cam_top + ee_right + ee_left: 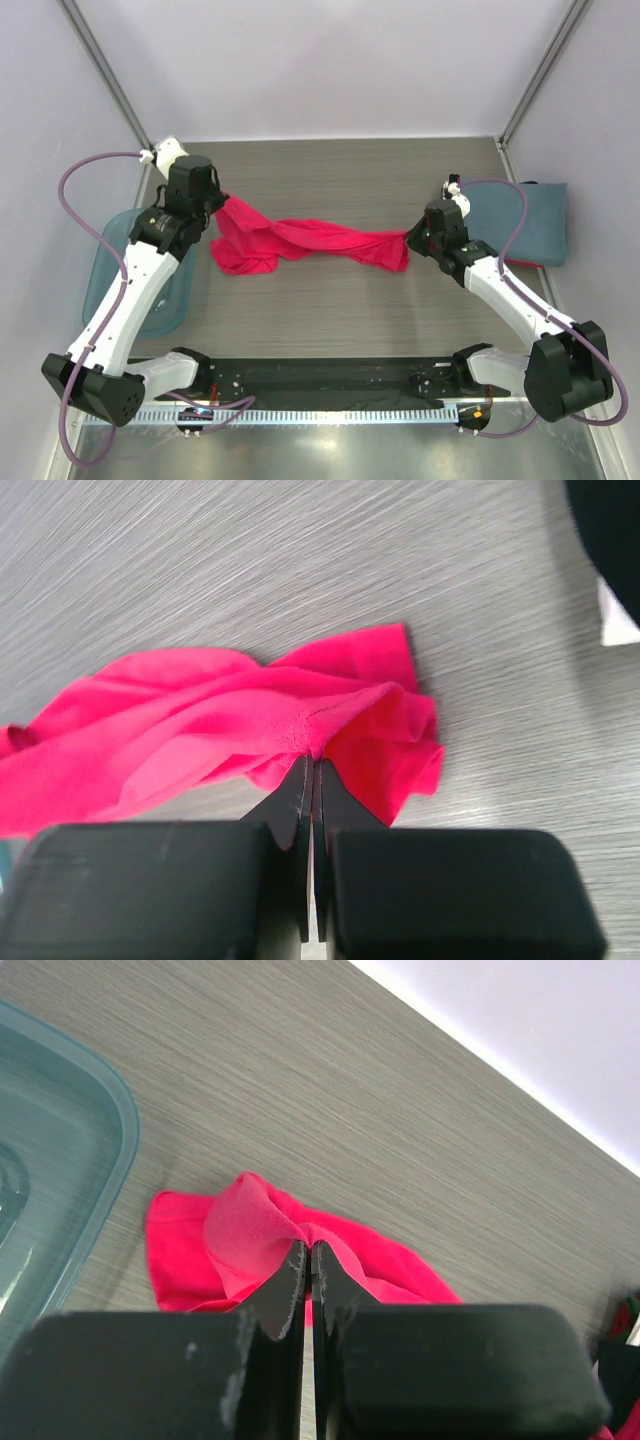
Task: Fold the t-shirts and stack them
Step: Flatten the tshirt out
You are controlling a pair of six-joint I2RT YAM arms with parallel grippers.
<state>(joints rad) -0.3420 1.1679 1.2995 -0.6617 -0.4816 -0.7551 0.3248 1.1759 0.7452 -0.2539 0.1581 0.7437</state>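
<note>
The table (350,320) carries the work. The pink shirt (300,243) lies across its middle as a twisted, bunched band running from about 9 o'clock to 3 o'clock. A grey-blue shirt (540,225) lies folded flat at the far 3 o'clock edge, well apart from it. A clear blue plastic tub (105,270) sits at 9 o'clock, beside the left arm.

The left gripper (308,1250) is pinched tight on a fold at the pink shirt's 9 o'clock end. The right gripper (310,760) is clamped on a stitched edge at the 3 o'clock end.

This looks like the spreading-out step, with folding not yet begun. The next move probably calls for lifting and drawing the two ends apart to undo the twist, then laying the cloth flat. Both grips sit on bunched fabric, so a fresh hold on true corners may be needed.
</note>
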